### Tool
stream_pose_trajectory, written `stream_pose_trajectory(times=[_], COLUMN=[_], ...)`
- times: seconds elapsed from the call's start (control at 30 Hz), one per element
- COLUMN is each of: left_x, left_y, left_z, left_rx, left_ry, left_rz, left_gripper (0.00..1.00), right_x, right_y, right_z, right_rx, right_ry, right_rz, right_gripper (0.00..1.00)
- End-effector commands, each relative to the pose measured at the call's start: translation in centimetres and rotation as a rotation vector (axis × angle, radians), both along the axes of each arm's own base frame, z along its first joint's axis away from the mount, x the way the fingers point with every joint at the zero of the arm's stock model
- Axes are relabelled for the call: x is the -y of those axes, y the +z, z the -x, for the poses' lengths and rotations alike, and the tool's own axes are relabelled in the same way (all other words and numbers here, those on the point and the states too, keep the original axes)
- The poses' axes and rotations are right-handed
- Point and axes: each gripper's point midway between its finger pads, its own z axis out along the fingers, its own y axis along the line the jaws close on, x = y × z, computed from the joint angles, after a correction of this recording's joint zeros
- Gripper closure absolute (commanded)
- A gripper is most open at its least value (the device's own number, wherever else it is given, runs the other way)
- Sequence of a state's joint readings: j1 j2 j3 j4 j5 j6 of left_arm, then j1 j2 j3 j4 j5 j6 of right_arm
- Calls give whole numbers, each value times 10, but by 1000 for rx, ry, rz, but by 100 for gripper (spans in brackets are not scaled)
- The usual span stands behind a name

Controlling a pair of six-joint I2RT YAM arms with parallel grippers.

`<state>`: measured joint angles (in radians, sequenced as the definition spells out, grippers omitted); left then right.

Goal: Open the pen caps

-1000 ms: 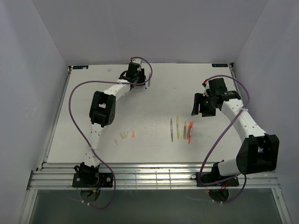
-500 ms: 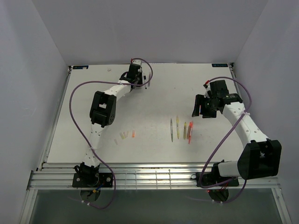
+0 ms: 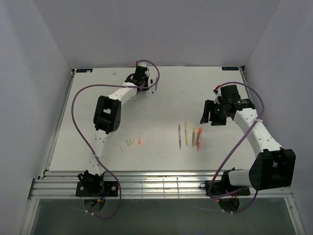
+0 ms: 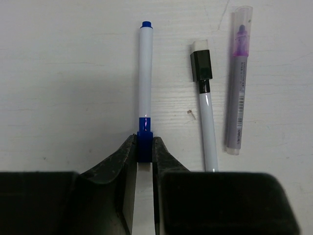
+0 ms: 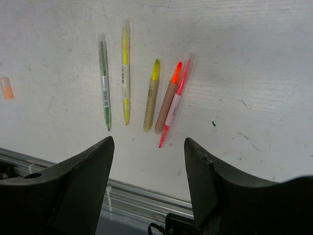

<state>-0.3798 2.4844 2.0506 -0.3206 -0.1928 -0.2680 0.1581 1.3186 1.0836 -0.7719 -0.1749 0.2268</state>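
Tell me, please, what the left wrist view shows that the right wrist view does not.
Only the left wrist view: the left pincer shut on a blue pen, with a black-capped pen and a purple pen beside it. Only the right wrist view: the open right pincer, five pens in a row and an orange cap. Both: the white table.

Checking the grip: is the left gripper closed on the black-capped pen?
No, the left gripper pinches the blue-and-white pen; the black-capped pen lies apart beside it.
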Motion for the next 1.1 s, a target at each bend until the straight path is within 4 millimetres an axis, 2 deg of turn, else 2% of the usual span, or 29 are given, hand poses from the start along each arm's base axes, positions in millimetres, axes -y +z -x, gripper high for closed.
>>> stream_pose_trajectory(times=[0.0, 0.03, 0.07, 0.13, 0.17, 0.2, 0.27, 0.3, 0.37, 0.4, 0.43, 0.5, 0.53, 0.57, 0.6, 0.67, 0.8, 0.87, 1.07], left_x=[-16, -19, -19, -10, 4, 9, 24, 22, 27, 33, 34, 46, 45, 47, 48, 55, 57, 57, 61], left_y=[110, 124, 150, 172, 207, 196, 207, 211, 216, 235, 219, 222, 216, 218, 212, 215, 214, 215, 224], left_z=[6, 12, 28, 49, 69, 88, 123, 149, 178, 202, 222, 258, 281, 292, 315, 337, 374, 386, 399], left_rx=[140, 151, 166, 161, 182, 131, 71, 46, -2, -6, -72, -154, -190, -196, -238, -246, -298, -297, -305], left_ry=[65, 66, 41, 3, -85, -115, -175, -190, -226, -293, -307, -363, -386, -403, -405, -450, -453, -436, -442], left_rz=[6, 12, 42, 134, 230, 265, 403, 440, 520, 582, 607, 716, 746, 771, 806, 859, 954, 990, 1032], left_gripper=[100, 100, 100, 100, 100, 100, 100, 100, 100, 100, 100, 100, 100, 100, 100, 100, 100, 100, 100], right_x=[-13, -14, -15, -19, -22, -25, -40, -45, -61, -68, -75, -85, -90, -94, -101, -110, -142, -155, -191], right_y=[22, 25, 28, 38, 41, 45, 51, 47, 52, 54, 55, 62, 67, 70, 80, 87, 106, 105, 104], right_z=[9, 11, 12, 16, 18, 21, 26, 32, 35, 38, 43, 37, 38, 35, 30, 26, 20, 23, 24], right_rx=[-8, -7, -4, -3, -1, 1, -3, -20, -29, -33, -50, -26, -26, -17, 9, 32, 91, 58, 21], right_ry=[29, 34, 39, 54, 63, 76, 102, 110, 133, 148, 167, 169, 182, 184, 187, 193, 254, 253, 290], right_rz=[-79, -87, -94, -119, -135, -159, -251, -288, -396, -436, -485, -540, -577, -599, -637, -674, -756, -789, -859], right_gripper=[35, 36, 37, 38, 38, 38, 38, 38, 38, 38, 37, 37, 37, 37, 37, 37, 37, 37, 39])
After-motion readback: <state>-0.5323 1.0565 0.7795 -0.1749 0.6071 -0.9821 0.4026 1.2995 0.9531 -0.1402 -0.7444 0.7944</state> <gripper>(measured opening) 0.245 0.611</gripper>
